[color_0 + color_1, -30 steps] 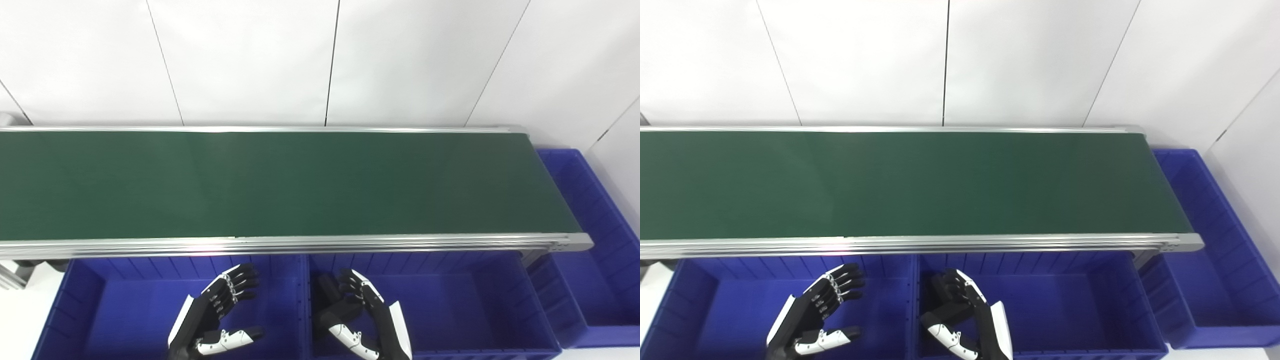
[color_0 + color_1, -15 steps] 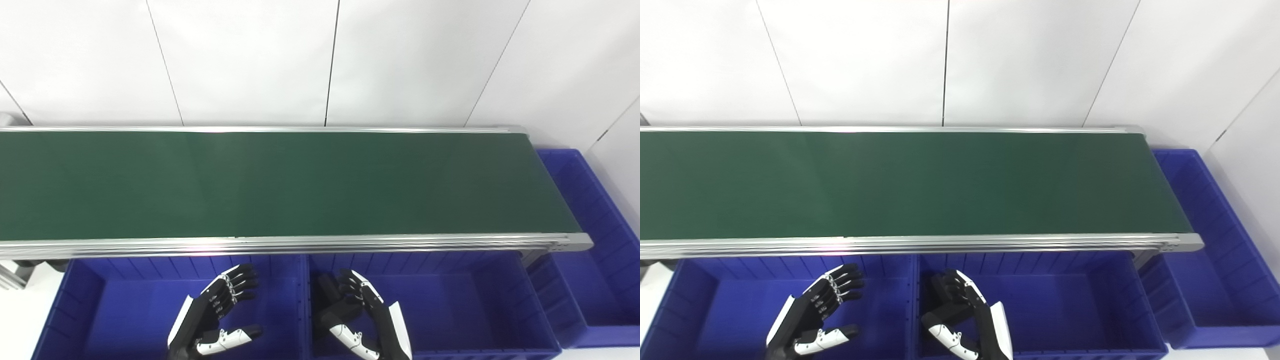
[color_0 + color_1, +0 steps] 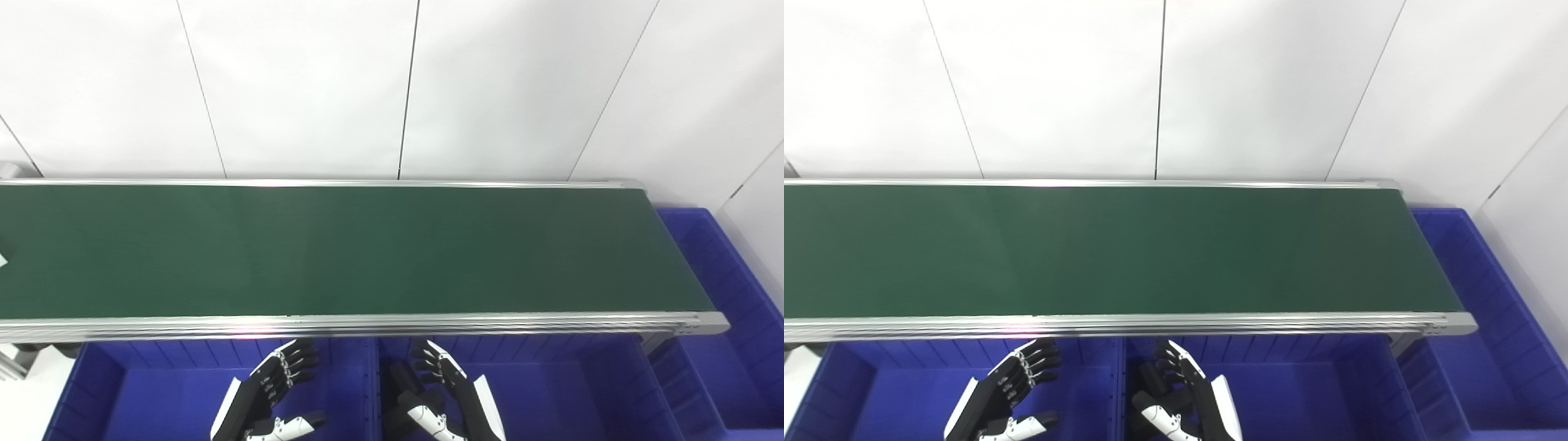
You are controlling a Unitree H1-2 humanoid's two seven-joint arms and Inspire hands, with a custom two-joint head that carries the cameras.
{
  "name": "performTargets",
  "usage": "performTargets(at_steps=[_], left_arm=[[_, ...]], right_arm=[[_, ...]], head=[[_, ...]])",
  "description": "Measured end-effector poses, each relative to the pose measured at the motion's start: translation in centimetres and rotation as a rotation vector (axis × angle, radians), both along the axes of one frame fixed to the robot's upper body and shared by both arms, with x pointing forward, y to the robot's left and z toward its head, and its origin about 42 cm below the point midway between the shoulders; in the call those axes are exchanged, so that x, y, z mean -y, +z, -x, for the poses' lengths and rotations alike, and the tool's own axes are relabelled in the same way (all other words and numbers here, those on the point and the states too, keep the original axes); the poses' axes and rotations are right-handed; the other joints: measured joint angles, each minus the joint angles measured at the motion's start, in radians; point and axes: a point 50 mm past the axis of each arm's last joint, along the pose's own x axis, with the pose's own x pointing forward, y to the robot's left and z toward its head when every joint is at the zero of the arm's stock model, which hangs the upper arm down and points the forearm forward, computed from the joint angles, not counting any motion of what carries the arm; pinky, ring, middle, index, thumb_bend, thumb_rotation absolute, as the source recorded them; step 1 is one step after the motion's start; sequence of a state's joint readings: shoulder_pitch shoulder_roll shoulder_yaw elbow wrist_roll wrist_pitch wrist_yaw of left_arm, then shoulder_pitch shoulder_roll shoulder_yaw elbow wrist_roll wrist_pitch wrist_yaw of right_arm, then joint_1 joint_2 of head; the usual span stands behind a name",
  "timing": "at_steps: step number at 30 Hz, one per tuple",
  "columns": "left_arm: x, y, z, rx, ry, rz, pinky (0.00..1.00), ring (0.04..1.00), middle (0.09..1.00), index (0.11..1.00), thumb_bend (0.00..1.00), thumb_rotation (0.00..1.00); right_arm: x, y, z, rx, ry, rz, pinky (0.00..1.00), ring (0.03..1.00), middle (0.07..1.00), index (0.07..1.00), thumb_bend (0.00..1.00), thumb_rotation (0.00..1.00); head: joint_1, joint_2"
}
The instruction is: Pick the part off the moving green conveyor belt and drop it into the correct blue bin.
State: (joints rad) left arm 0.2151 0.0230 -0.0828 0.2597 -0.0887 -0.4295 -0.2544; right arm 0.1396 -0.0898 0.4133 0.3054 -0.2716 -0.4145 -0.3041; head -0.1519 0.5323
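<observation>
- The green belt runs across the view from left to right, with silver rails along its far and near edges.
- A small white thing shows at the far left edge of the belt in the left eye view — cut off by the frame, so I cannot tell whether it is the part; nothing else lies on the belt.
- Left robot hand: released, fingers spread and holding nothing, palm turned inward, hanging over the left bin just below the near rail.
- Right robot hand: also released and holding nothing, fingers apart and lightly curled, over the middle bin.
- The two hands face each other on either side of the wall between those bins — near, not touching.
- A third bin stands past the right end of the belt, beside the white wall.
</observation>
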Motion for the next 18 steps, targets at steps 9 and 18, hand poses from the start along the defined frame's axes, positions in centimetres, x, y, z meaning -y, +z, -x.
performTargets(at_steps=[9,18], left_arm=[[0.02,-0.02,0.02,-0.001,-0.003,0.001,0.74,0.767,0.792,0.797,0.85,0.22],[0.07,0.00,0.13,-0.001,-0.004,0.001,0.72,0.757,0.789,0.804,0.83,0.22]], right_arm=[[0.02,-0.31,0.54,-0.015,-0.004,-0.001,0.70,0.780,0.813,0.847,0.65,0.69],[0.08,-0.30,0.59,-0.017,-0.003,-0.002,0.71,0.774,0.801,0.851,0.67,0.69]], head=[[0.005,0.046],[0.006,0.061]])
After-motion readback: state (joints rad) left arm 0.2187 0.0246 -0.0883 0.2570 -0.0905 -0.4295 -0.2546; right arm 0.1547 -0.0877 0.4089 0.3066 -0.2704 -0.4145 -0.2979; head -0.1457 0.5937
